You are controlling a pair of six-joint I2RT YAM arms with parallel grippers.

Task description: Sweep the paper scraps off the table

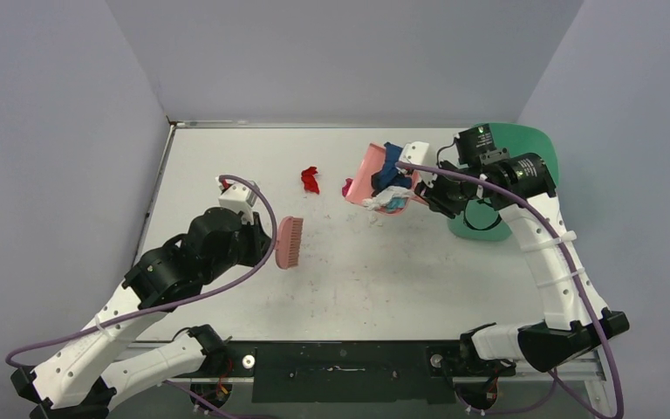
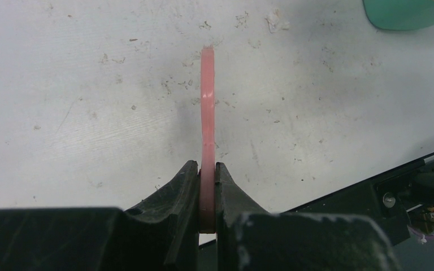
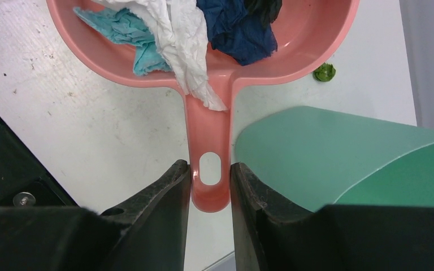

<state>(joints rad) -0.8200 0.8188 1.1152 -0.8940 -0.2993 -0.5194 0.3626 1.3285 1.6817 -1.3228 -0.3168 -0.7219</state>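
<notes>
Most of the small crumpled paper scraps (image 3: 175, 34) (white, cyan and dark blue ones) are piled in the pink plastic dustpan (image 3: 316, 51), which is tipped up over the flat white speckled table (image 1: 401, 279). A red scrap (image 1: 311, 179) lies loose on the table off to the left. A magenta scrap (image 1: 347, 186) sits right by the pan's lip, and a tiny green scrap (image 3: 324, 71) is just past the pan, near the green plastic bin (image 3: 344, 147). My right gripper (image 3: 210, 169) is clamped on the dustpan's handle. My left gripper (image 2: 206, 169) is pinched tight on the pink plastic brush (image 1: 290, 242), well apart from the scraps.
</notes>
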